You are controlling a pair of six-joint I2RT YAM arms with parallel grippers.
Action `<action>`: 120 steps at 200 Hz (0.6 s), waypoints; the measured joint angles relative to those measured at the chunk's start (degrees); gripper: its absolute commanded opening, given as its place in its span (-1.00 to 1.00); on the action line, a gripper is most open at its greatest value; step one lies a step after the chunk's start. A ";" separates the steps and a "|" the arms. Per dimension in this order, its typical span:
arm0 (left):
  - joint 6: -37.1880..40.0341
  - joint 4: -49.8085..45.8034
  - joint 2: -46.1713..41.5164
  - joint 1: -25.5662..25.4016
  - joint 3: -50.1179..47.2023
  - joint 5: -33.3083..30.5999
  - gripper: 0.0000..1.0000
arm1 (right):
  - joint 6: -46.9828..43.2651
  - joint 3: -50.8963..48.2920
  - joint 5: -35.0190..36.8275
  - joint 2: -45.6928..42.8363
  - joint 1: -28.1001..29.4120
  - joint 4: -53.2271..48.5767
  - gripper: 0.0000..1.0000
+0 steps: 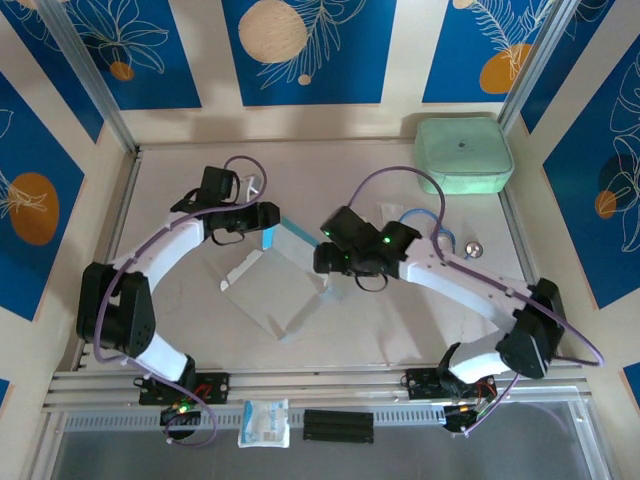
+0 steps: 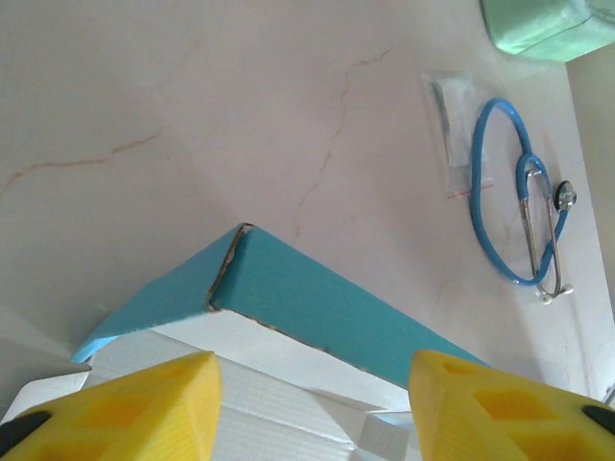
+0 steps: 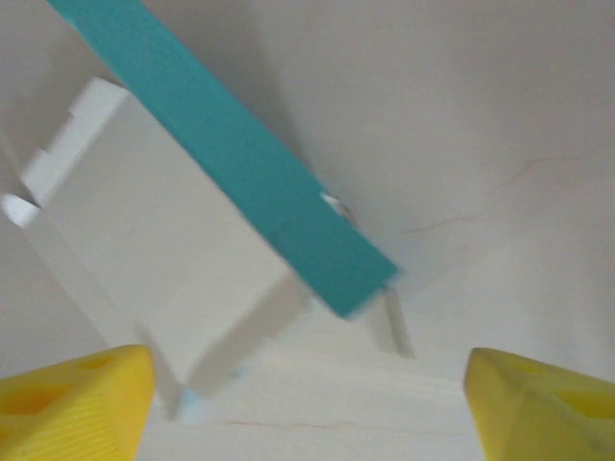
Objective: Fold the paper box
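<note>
Paper box (image 1: 268,285) at mid counter (image 1: 400,325), one blue wall raised. Right hand (image 3: 307,389) spread wide, left hand (image 2: 309,389) moderately apart, neither gripping. Nothing pins the card; I reckon that wall could spring flat, or the box could skid if nudged.

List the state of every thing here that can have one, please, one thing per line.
paper box: partly folded, one blue wall raised, not closed, whitish inside facing up
left claw: open, at the raised blue wall
right claw: open, over the box, holding nothing
mint-green case: closed
stethoscope: lying flat, tube curled in a loop
</note>
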 measured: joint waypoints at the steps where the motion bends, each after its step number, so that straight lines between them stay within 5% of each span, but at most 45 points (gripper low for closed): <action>1: 0.02 -0.02 -0.11 0.00 0.00 -0.02 0.15 | -0.35 -0.39 0.02 -0.31 -0.09 0.09 0.82; 28: 0.70 -0.46 -4.37 0.00 -0.13 -1.68 0.25 | -8.59 -6.71 -3.67 -2.01 -2.80 2.82 0.61; 93: 13.20 -0.20 -15.26 -0.11 -4.13 -2.82 0.50 | -25.03 -10.54 -7.56 2.21 -5.57 13.84 -0.72; 120: 23.67 3.63 -21.73 -1.38 -9.84 -2.84 0.56 | -33.57 -10.08 -8.02 3.93 -7.28 16.74 -1.00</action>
